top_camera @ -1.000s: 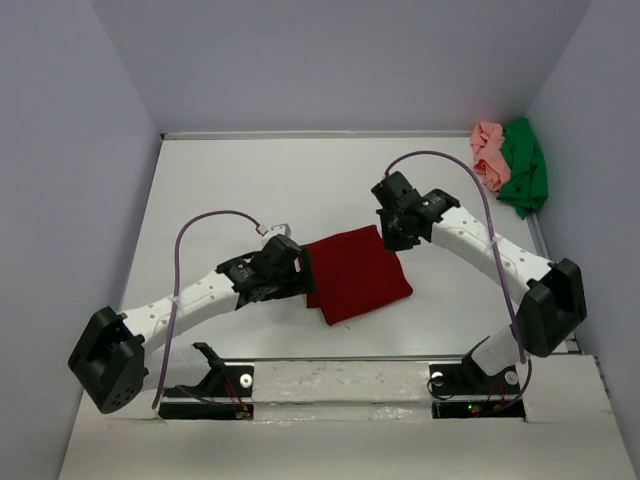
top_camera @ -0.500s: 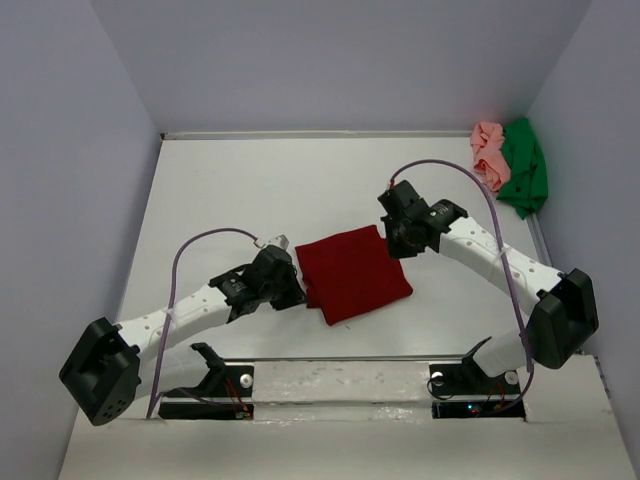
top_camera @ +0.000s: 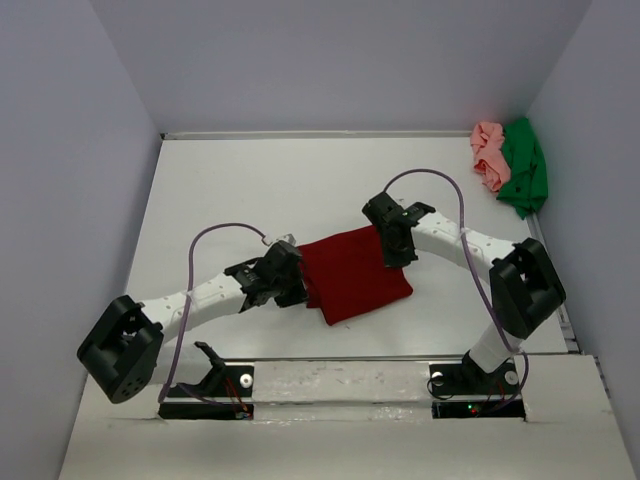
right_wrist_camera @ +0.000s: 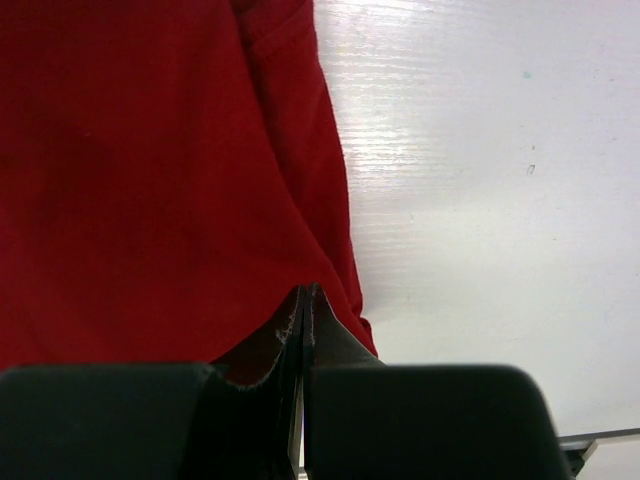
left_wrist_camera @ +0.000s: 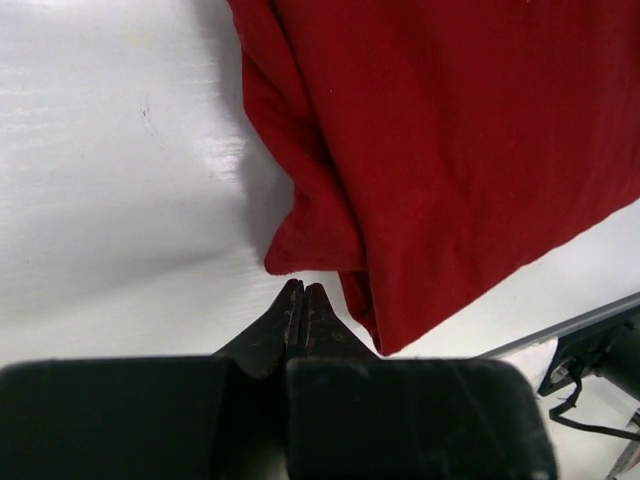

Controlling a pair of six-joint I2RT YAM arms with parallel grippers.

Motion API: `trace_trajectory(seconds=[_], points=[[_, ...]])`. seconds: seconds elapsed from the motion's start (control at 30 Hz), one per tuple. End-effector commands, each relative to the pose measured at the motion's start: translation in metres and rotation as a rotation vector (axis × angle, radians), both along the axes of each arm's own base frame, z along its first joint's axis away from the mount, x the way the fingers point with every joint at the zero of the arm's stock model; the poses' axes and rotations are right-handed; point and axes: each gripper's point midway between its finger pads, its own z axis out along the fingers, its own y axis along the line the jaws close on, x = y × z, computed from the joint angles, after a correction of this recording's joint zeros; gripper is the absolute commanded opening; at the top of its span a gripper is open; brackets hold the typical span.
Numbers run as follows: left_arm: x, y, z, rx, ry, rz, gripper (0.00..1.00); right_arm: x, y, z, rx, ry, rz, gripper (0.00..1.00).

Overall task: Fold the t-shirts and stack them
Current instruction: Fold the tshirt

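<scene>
The dark red t-shirt (top_camera: 352, 273) lies folded into a rough square at the middle of the white table (top_camera: 250, 185). My left gripper (top_camera: 298, 283) is shut and empty, its tips (left_wrist_camera: 303, 289) just short of the shirt's (left_wrist_camera: 450, 150) near left corner. Shut as well, my right gripper (top_camera: 392, 255) hovers over the red cloth (right_wrist_camera: 150, 180) by its right edge, its tips (right_wrist_camera: 306, 290) together with no fold showing between them. The pale pink t-shirt (top_camera: 488, 153) and the bright green t-shirt (top_camera: 525, 167) lie crumpled together in the far right corner.
Grey walls close in the table on the left, back and right. A shiny metal strip (top_camera: 340, 372) runs along the near edge, holding both arm bases (top_camera: 210, 385) (top_camera: 475, 380). Bare white table (right_wrist_camera: 490, 150) shows right of the red shirt.
The left gripper has gone from open to shut and drawn back off the red shirt's left edge. The right gripper has come down over the shirt's right side.
</scene>
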Motion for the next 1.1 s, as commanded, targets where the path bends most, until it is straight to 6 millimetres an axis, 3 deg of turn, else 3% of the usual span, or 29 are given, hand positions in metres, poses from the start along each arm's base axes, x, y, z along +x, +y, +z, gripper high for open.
trace_trajectory(seconds=[0.0, 0.17, 0.4, 0.6, 0.73, 1.07], points=[[0.025, -0.025, 0.019, -0.04, -0.076, -0.054, 0.0, 0.01, -0.005, -0.005, -0.05, -0.046, -0.052, 0.0], [0.032, -0.045, 0.02, -0.065, -0.067, -0.12, 0.0, 0.002, -0.007, -0.019, -0.067, 0.0, -0.059, 0.0], [0.045, -0.056, -0.01, 0.02, -0.007, -0.151, 0.0, -0.016, -0.001, -0.044, -0.011, 0.078, -0.051, 0.0], [0.058, -0.061, -0.037, 0.068, 0.037, -0.174, 0.0, -0.024, 0.016, -0.044, 0.092, 0.104, -0.034, 0.0], [0.069, -0.053, -0.045, 0.09, 0.041, -0.155, 0.0, -0.029, 0.025, -0.041, 0.136, 0.11, -0.017, 0.0], [0.088, -0.021, -0.038, 0.137, 0.015, -0.095, 0.0, -0.026, 0.031, -0.039, 0.16, 0.112, -0.019, 0.0]])
